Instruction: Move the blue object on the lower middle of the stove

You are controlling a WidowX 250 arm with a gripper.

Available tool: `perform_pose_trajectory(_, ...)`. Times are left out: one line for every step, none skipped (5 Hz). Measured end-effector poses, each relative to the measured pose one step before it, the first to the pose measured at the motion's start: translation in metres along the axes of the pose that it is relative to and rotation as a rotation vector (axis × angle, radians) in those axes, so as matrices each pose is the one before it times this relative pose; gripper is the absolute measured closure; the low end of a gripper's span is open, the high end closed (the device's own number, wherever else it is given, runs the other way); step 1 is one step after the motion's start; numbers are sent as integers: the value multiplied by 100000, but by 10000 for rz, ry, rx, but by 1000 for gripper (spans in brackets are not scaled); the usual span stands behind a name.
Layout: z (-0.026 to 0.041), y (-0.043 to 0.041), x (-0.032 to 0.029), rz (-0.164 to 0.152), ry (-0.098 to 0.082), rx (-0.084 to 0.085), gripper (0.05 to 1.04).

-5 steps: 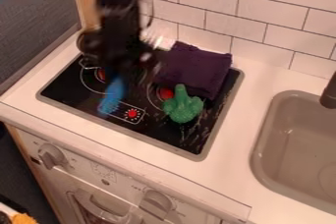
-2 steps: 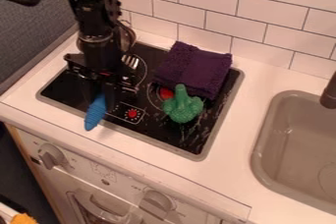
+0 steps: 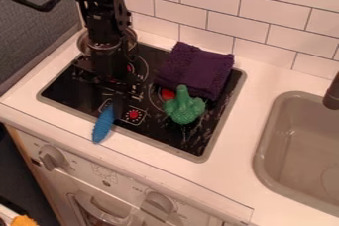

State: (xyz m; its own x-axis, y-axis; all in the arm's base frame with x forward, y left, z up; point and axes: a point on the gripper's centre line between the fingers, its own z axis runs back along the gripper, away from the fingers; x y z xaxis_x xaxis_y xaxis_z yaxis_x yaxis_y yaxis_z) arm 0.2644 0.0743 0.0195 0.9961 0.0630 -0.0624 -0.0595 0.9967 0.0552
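Since the blue object [image 3: 103, 125] is clasped at one end by the gripper [image 3: 111, 102], it might be twisted against the stove [image 3: 63, 91].

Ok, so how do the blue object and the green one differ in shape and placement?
The blue object is long and slim; the green object is rounded and lobed, with a stubby projection on top. In this view, the blue one extends past the front rim of the stove, while the green one is within it.
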Motion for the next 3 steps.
perform_pose_trajectory(-42,-13,-84,-32,61,-8,87)
perform_pose_trajectory(2136,-815,167,-616,-516,111,79)
perform_pose_trajectory(1312,-623,-44,-174,-385,-225,83)
